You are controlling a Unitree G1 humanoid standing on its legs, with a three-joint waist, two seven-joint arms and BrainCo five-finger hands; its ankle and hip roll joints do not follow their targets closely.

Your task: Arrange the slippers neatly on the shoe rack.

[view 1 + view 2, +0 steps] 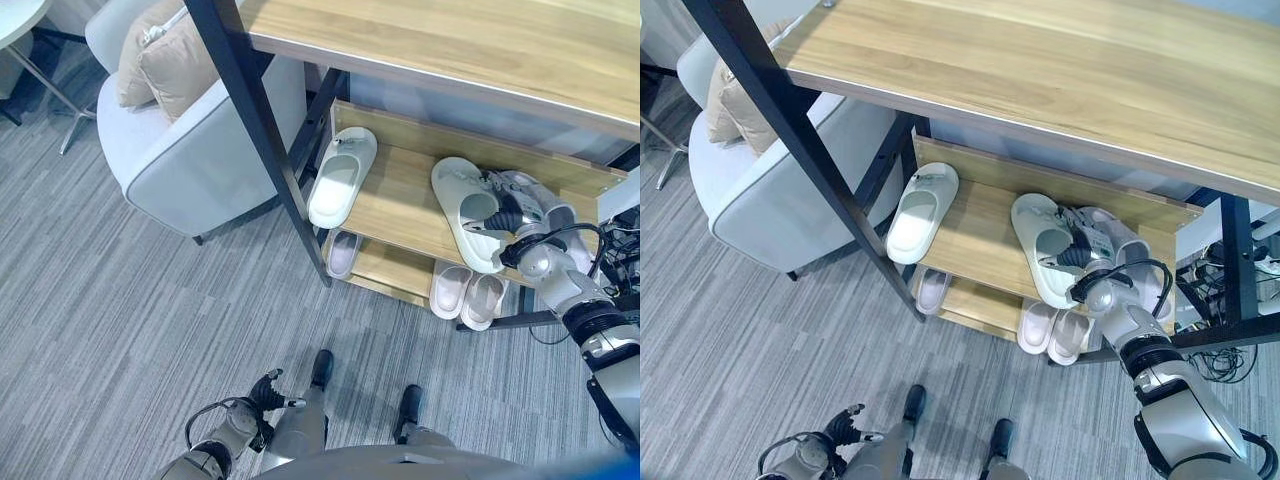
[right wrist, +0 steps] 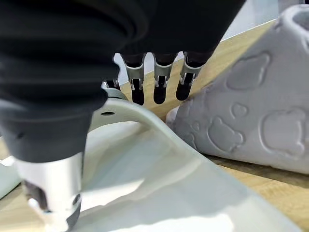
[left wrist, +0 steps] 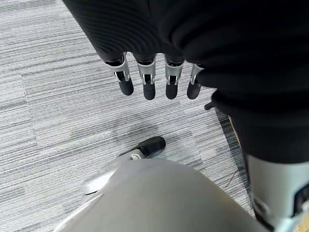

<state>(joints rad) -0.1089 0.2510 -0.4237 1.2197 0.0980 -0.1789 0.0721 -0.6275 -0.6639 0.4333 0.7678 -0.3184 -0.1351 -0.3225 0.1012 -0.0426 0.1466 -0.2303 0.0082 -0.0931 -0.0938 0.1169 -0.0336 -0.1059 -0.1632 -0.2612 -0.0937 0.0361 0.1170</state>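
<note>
Slipper (image 1: 1042, 248) lay skewed on shoe rack (image 1: 970, 235) middle shelf; right hand (image 1: 1081, 255) was open at its strap, placing step. Next: swing toe toward twelve o'clock, then let go.

No text, label, number or sign can be read anywhere. The pale green rubber slipper (image 1: 468, 212) on the middle board of the wooden shoe rack with black metal legs (image 1: 400, 205) bears only a small dark mark, too small to make out.
</note>
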